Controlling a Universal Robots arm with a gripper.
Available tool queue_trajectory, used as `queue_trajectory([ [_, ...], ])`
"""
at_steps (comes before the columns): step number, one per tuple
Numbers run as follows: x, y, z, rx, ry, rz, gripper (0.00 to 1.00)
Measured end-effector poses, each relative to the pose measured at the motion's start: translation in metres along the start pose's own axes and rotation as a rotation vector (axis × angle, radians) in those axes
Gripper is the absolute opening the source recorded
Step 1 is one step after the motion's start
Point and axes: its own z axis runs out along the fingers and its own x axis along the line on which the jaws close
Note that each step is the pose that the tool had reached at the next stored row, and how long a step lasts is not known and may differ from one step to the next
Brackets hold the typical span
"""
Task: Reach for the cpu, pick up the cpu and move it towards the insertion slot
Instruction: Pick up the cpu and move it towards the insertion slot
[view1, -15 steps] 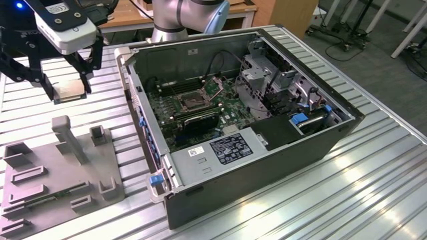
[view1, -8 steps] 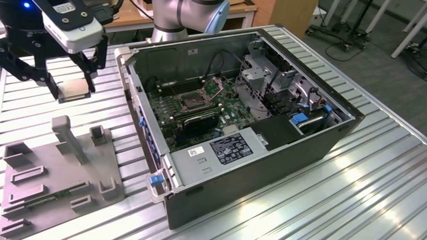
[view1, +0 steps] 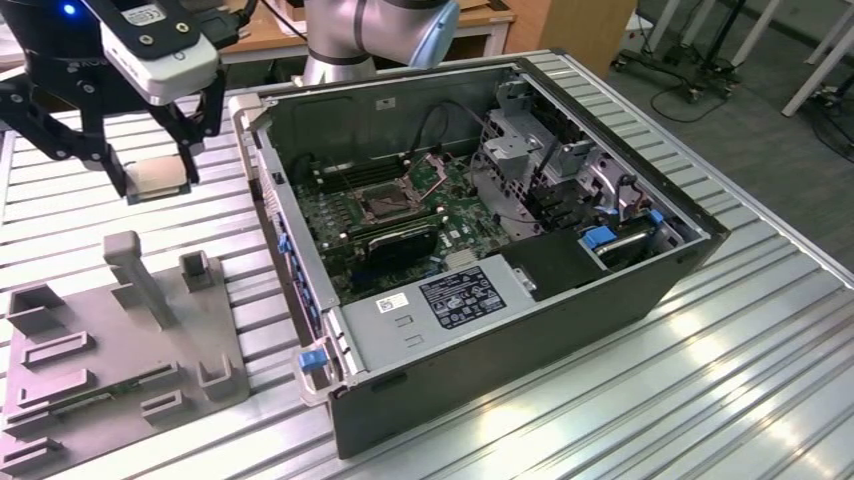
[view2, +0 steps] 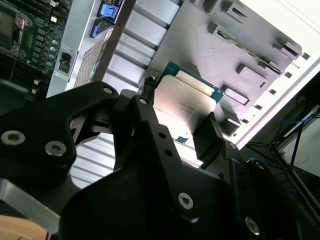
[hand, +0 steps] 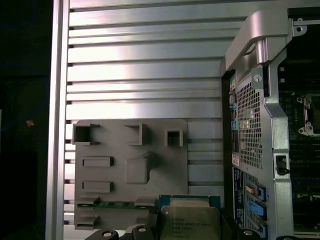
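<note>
The cpu (view1: 158, 176), a pale square chip, hangs in the air above the slatted table, left of the open computer case in the exterior view. My gripper (view1: 158, 186) is shut on it, one black finger on each side edge. Both wrist views show the cpu (view2: 182, 106) (hand: 190, 220) clamped between the fingers (view2: 207, 135), its metal face towards the cameras. The insertion slot (view1: 383, 203) is a square socket with a metal frame on the green board inside the case, to the exterior view's right of the gripper. It also lies at the edge of both wrist views (view2: 9, 26) (hand: 309, 114).
The grey fixture plate (view1: 127, 350) with upright blocks lies on the table below the gripper (hand: 131, 165). The case's wall (view1: 274, 190) stands between the gripper and the board. Drive cages (view1: 534, 160) and a power supply (view1: 454, 300) crowd the case.
</note>
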Motion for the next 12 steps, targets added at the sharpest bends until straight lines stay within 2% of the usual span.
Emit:
queue_trajectory([
  [12, -0.0098, 0.0002, 0.0000, 0.0000, 0.0000, 0.000, 0.55],
])
